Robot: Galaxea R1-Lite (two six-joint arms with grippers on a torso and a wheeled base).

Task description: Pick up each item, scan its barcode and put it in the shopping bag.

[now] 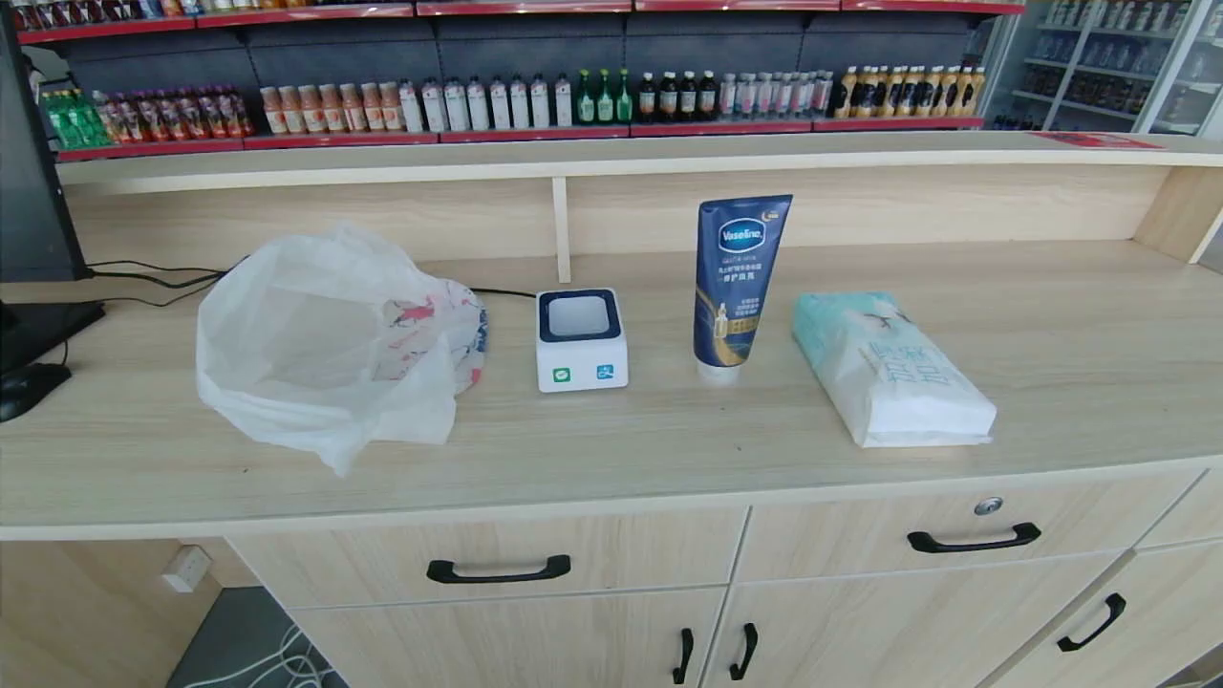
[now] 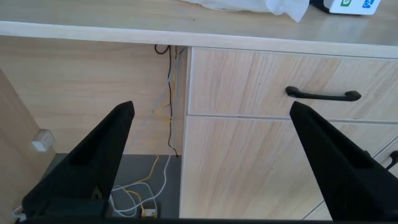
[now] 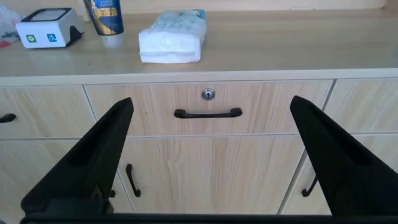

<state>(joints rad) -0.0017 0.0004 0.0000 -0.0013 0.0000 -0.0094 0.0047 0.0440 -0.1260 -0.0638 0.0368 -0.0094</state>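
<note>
A white plastic shopping bag [image 1: 330, 344] lies open on the wooden counter [image 1: 621, 449] at the left. A white barcode scanner [image 1: 581, 339] with a dark-rimmed window sits in the middle. Right of it a blue lotion tube [image 1: 736, 282] stands upright on its cap. A pack of tissues [image 1: 889, 368] lies further right. My left gripper [image 2: 211, 162] hangs open below the counter edge, facing the drawer front. My right gripper [image 3: 211, 162] is open too, in front of the drawers, with the scanner [image 3: 46, 28], the tube [image 3: 106, 18] and the tissue pack [image 3: 173, 36] above it.
A monitor base with cables [image 1: 38, 325] and a mouse [image 1: 29, 387] sit at the counter's left end. A raised back ledge [image 1: 611, 158] runs behind the items. Drawers with black handles [image 1: 973, 542] lie below. Cables [image 2: 168, 99] hang beside the cabinet.
</note>
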